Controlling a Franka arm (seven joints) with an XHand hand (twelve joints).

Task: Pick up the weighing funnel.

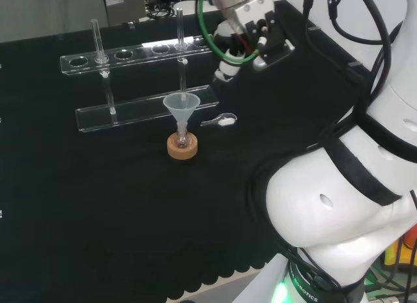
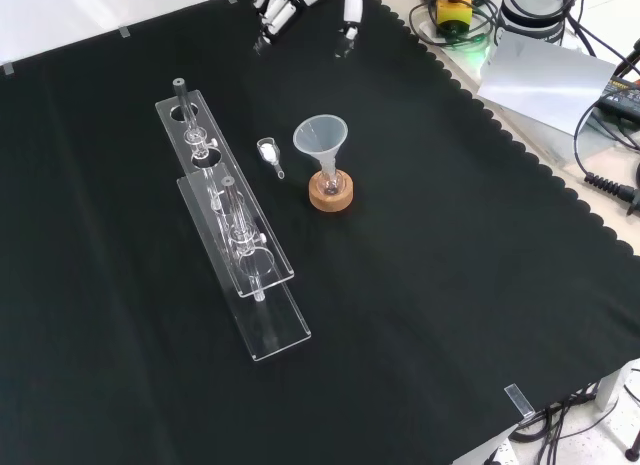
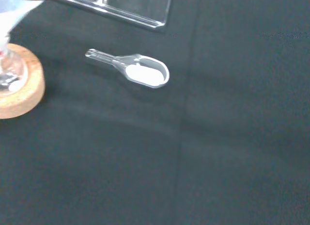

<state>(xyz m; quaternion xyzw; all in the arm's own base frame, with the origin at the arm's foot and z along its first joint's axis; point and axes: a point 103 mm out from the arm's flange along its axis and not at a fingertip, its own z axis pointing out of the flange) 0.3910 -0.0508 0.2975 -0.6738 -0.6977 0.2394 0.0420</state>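
Observation:
The weighing funnel (image 3: pixel 138 72) is a small clear scoop with white powder in its bowl and a short stem. It lies flat on the black cloth, beside the cork ring (image 3: pixel 19 87). In the head view the weighing funnel (image 1: pixel 220 120) lies just right of the big funnel (image 1: pixel 182 109). In the front view the weighing funnel (image 2: pixel 269 153) lies left of the big funnel (image 2: pixel 320 140). The hand (image 1: pixel 251 36) hovers well above the cloth, up and to the right of the weighing funnel in the head view, fingers relaxed and holding nothing. Its fingers (image 2: pixel 278 7) show at the front view's top.
A clear acrylic rack (image 1: pixel 140 107) with upright glass tubes stands behind the big funnel in the head view; the rack (image 2: pixel 235 235) runs down the left in the front view. The arm's white links (image 1: pixel 352 199) fill the head view's right. The cloth's scalloped edge (image 2: pixel 540 175) lies far right.

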